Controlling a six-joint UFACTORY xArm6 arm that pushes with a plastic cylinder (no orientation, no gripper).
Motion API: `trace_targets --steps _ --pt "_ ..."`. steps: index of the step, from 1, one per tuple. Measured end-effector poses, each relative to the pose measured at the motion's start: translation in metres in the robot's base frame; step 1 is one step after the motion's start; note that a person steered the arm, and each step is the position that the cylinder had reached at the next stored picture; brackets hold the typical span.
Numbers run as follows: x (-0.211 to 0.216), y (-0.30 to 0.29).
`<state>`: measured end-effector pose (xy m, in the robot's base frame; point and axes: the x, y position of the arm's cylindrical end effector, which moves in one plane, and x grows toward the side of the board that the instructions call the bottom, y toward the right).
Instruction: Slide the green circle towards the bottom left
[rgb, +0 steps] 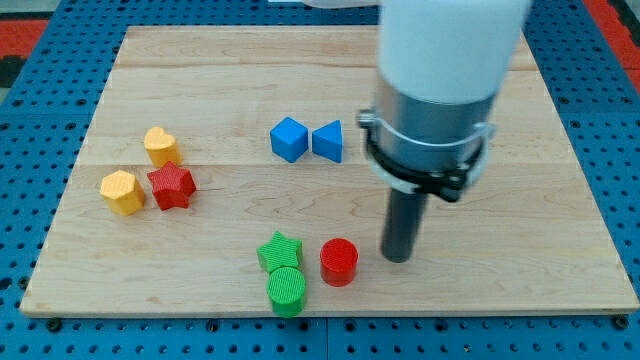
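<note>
Pale wooden tabletop (330, 70) with visible grain lies over a blue perforated base (30, 120). Small matte blocks sit on it: a ribbed green circle (287, 291) at the view's bottom edge, touching a green star (279, 251) above it, with a red cylinder (339, 262) just beside them. Near the view's left are a yellow heart (160, 146), a yellow hexagon (122, 192) and a red star (171, 186); a blue cube (288, 139) and blue triangle (328, 141) sit mid-board. No jaws exist: the upright dark rod grips nothing, and my tip (397, 259) rests right of the red cylinder, apart from it.
</note>
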<state>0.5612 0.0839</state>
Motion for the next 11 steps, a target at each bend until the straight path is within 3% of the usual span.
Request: trace_targets --steps 2,4,5,7,8,10,11 --pt "0.000 0.001" --pt "0.051 -0.004" --pt "0.054 -0.047" --pt "0.057 -0.074" --pt "0.057 -0.122" --pt "0.010 -0.208" --pt "0.020 -0.215"
